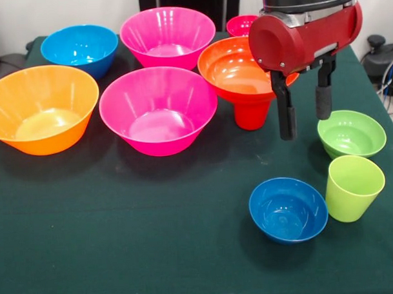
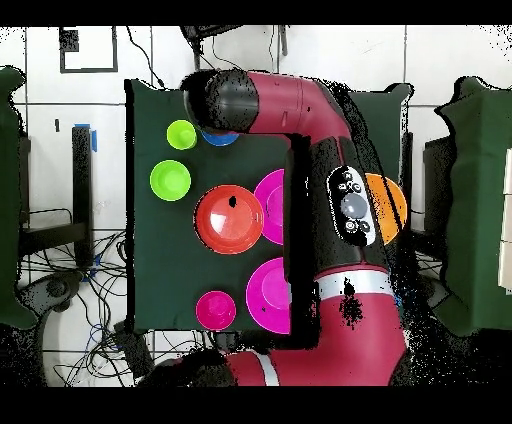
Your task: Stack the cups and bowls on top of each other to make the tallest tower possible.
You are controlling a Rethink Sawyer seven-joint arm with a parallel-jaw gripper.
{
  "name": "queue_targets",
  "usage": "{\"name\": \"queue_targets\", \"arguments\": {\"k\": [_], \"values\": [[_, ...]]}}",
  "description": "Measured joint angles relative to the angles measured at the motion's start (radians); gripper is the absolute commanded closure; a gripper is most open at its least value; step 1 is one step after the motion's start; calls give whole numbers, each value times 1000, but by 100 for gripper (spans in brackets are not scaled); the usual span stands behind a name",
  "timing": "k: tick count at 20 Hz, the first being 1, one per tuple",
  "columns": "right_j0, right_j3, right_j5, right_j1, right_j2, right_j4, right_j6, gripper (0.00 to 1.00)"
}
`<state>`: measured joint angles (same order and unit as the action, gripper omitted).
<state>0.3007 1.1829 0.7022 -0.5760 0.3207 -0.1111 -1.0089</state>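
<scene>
Tower: wide red-orange bowl (image 1: pixel 240 69) sitting in the upright red cup (image 1: pixel 253 113) — just beside the end effector, on its picture-left in the front view.
Loose green pieces: small green bowl (image 1: pixel 351 134) just past the fingertips; lime-green cup (image 1: pixel 353 187) upright, nearer the camera.
Small blue bowl (image 1: pixel 288 209): below the end effector in the front view, beside the cup.
Tabletop (image 1: pixel 122 240): dark green cloth.
Room: pale tiled floor (image 2: pixel 60 120) with cables, seen overhead.
End effector (image 1: pixel 305 114): two dark fingers hanging apart — empty, touching nothing.
</scene>
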Motion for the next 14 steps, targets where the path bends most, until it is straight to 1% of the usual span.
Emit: {"name": "queue_targets", "arguments": {"k": [14], "values": [[0,0,0,12,0,0,0,0]]}}
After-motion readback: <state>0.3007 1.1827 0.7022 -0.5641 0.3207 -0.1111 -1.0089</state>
